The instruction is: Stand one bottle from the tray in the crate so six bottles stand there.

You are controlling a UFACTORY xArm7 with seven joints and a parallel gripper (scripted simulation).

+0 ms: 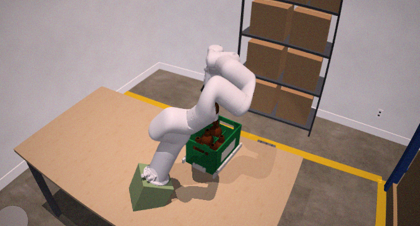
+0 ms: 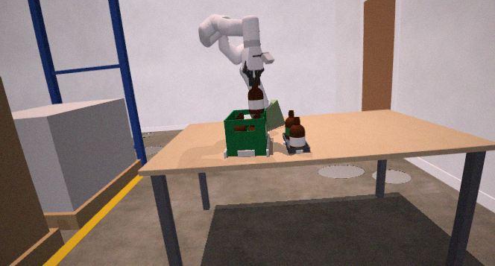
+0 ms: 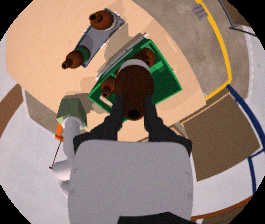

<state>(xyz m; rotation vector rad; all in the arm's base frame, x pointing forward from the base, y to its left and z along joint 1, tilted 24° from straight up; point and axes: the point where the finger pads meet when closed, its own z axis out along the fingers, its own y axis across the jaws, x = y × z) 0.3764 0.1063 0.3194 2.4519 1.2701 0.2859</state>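
Observation:
My gripper (image 2: 255, 83) (image 3: 134, 101) is shut on the neck of a brown bottle (image 2: 256, 96) (image 3: 134, 80) with a white label. The bottle hangs about upright over the green crate (image 1: 202, 158) (image 2: 246, 141) (image 3: 166, 65), its base near rim height in the exterior view. In the top view the arm hides the gripper. Several brown bottles stand in the crate, one of them (image 1: 207, 138) near its middle; the held bottle hides some cells in the wrist view. Two bottles (image 2: 297, 130) (image 3: 74, 59) stand upright on the dark tray (image 2: 306, 150) (image 3: 97, 41).
White rails (image 1: 229, 158) lie along the crate's base on the wooden table (image 1: 79, 141). The tray is beside the crate, to its right in the exterior view. The arm's green base block (image 1: 152, 193) stands on the table. A shelf with boxes stands behind, off the table.

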